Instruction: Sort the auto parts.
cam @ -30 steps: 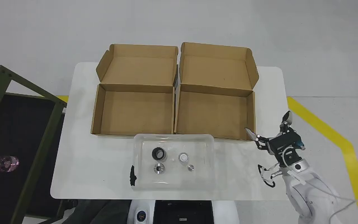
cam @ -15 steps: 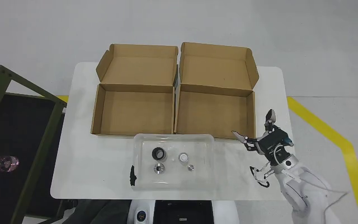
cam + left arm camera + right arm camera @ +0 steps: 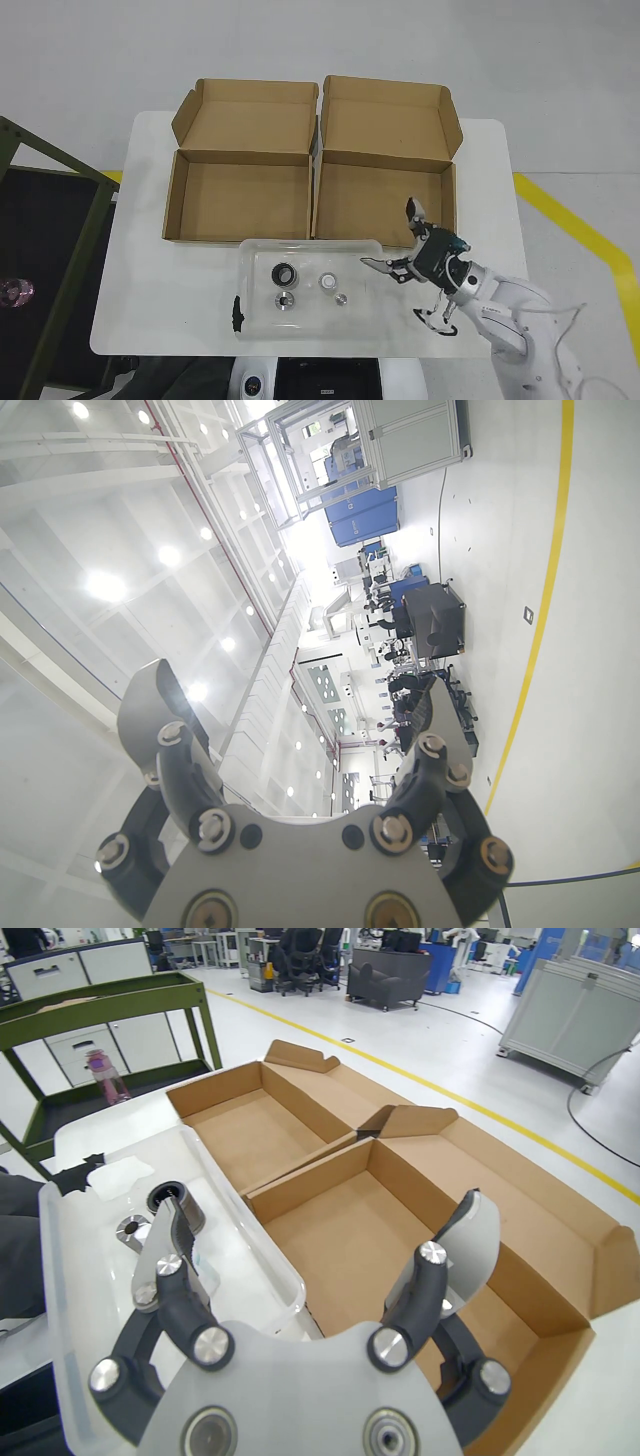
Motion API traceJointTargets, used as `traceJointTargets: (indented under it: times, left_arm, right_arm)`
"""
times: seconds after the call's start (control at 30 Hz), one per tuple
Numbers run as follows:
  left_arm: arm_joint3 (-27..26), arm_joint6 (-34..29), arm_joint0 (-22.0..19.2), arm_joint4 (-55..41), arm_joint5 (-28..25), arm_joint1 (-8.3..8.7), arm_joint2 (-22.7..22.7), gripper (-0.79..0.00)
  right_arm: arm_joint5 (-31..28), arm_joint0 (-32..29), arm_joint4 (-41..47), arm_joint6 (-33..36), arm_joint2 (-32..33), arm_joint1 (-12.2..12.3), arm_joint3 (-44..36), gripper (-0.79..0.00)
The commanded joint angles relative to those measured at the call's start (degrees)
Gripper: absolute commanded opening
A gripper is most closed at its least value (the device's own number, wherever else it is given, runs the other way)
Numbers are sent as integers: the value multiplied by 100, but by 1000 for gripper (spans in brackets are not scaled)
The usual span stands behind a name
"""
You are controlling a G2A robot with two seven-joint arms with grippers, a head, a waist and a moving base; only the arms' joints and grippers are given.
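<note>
The right pincer is hovering spread and empty at the tray's edge. The metal bushing is looking heavy and slick: clamp its round sides.

The left gripper holds its two metal fingers spread wide apart, aimed into an open hall. Beyond them are a white ceiling with rows of round lights and a pale floor crossed by a yellow line. Far off stand blue cabinets, a grey framed enclosure and a black cart beside a cluster of desks and chairs.
</note>
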Motion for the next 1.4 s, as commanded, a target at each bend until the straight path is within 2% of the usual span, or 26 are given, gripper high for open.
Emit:
traceJointTargets:
  times: [0.0, 0.3, 0.7, 1.1, 1.37]
  left_arm:
    - [0, 0, 0, 0, 0, 0, 0, 0]
    - [0, 0, 0, 0, 0, 0, 0, 0]
    - [0, 0, 0, 0, 0, 0, 0, 0]
    - [0, 0, 0, 0, 0, 0, 0, 0]
    - [0, 0, 0, 0, 0, 0, 0, 0]
  right_arm:
    - [-159, 111, 28, 144, -147, 10, -12, 0]
    - [-762, 600, 120, 768, -823, 53, 12, 0]
    - [-1264, 1023, -18, 1336, -1478, 120, 105, 0]
    - [-1400, 1367, -256, 1817, -2096, 166, 270, 0]
    - [-1317, 1365, -605, 1802, -2232, 220, 428, 0]
